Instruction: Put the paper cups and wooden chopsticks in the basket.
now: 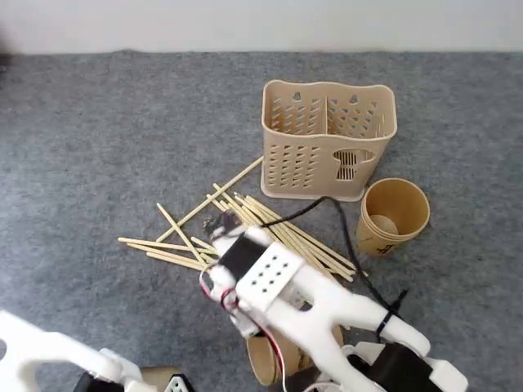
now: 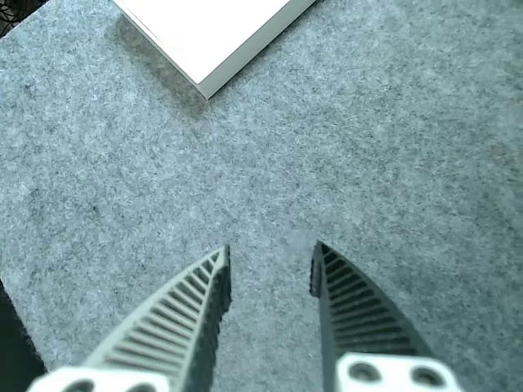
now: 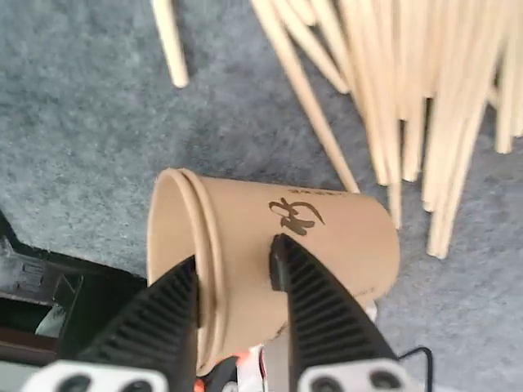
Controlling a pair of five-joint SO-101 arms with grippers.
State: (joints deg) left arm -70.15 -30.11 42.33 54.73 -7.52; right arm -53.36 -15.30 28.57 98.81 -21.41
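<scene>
Spread right tool (image 3: 235, 251) straddling rim of tipped cup (image 3: 327, 237) on desk (image 3: 82, 122) near chopsticks (image 3: 392, 98), basket (image 1: 327, 139) well apart. Left tool (image 2: 271, 247) spread, empty. Risk: crushing thin wall, or rolling cup away through off-centre pinch.

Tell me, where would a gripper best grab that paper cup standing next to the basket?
Probably the rim of the paper cup, coming from straight above. Its open mouth faces up, so one finger could go inside the wall and the other outside. The side facing away from the basket looks safest, since the cup stands close beside it and there is little room between them.
</scene>
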